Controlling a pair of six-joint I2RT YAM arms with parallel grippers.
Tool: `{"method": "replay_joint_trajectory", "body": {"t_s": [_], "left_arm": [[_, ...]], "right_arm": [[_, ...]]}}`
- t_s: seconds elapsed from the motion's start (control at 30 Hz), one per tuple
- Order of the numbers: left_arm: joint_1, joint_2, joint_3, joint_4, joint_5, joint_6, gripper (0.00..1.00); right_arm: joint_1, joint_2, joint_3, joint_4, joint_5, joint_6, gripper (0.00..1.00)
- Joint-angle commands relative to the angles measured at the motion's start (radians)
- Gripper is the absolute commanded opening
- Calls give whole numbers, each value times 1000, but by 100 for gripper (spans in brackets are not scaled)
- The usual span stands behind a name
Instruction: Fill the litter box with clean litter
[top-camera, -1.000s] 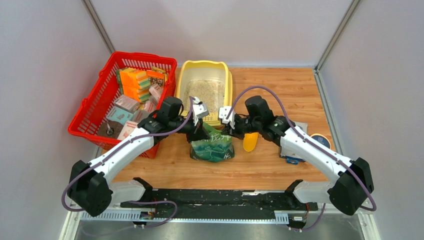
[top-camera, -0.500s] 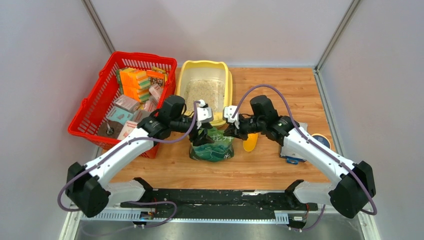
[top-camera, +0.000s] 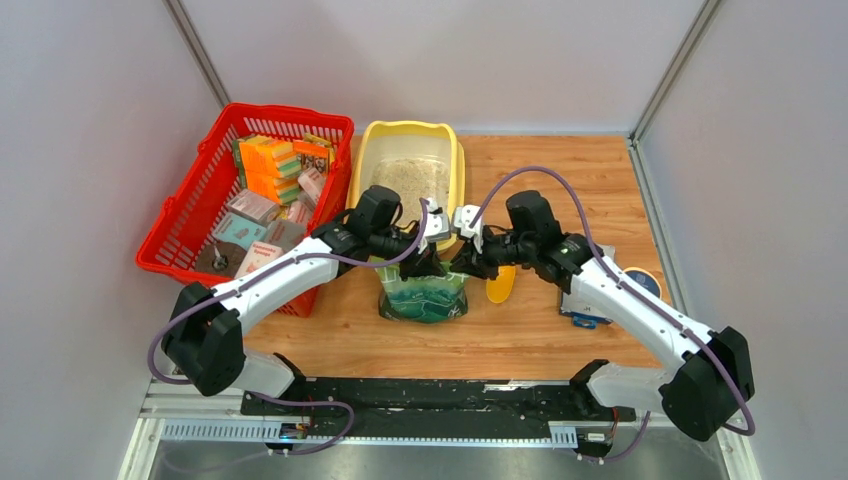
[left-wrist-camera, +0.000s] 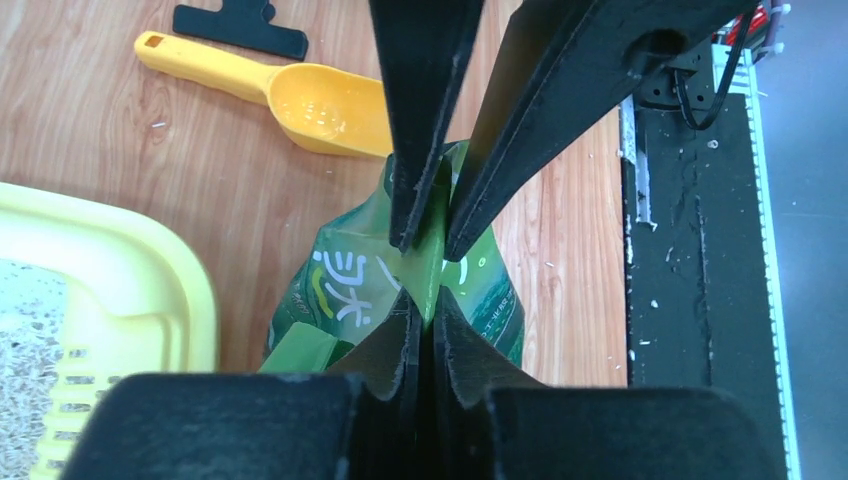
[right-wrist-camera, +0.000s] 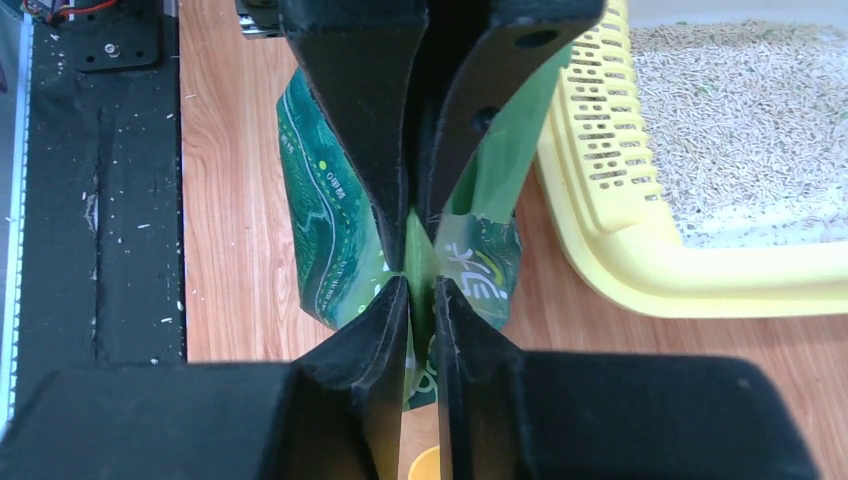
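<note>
The green pouch stands on the table just in front of the pale yellow litter box. The box holds a layer of beige-grey litter. My left gripper and right gripper meet tip to tip over the pouch, the left shut on its top edge, the right slightly open around it. In the left wrist view my gripper pinches the pouch fold, with the right fingers opposite. In the right wrist view my gripper is slightly open around the pouch's edge beside the box's slotted lip and the litter.
A yellow scoop lies right of the pouch; it also shows in the left wrist view, near a black clip. A red basket of packets stands at the left. A blue item and round tin lie at the right.
My left gripper has moved a little to the right, and the right gripper shifted slightly. Both now meet at the pouch's top, and the pouch stands straighter.
</note>
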Motion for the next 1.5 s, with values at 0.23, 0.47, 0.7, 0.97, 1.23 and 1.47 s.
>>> {"method": "replay_joint_trajectory", "body": {"t_s": [0.23, 0.47, 0.7, 0.97, 1.23, 1.47], "left_arm": [[-16, -30, -13, 37, 23, -53, 0], [-15, -19, -4, 76, 27, -125, 5], [-34, -8, 17, 137, 78, -167, 37], [-82, 58, 59, 143, 44, -135, 38], [-81, 55, 59, 83, -46, -92, 40], [-9, -16, 62, 13, -19, -113, 72]], "right_arm": [[-27, -110, -41, -79, -40, -8, 34], [-29, -108, -80, -21, -3, -1, 18], [-30, -104, -97, 36, 41, 53, 6], [-29, -99, -88, 53, 57, 99, 5], [-29, -136, -86, 51, 64, 70, 32], [-16, -225, -114, 76, 41, -112, 52]]}}
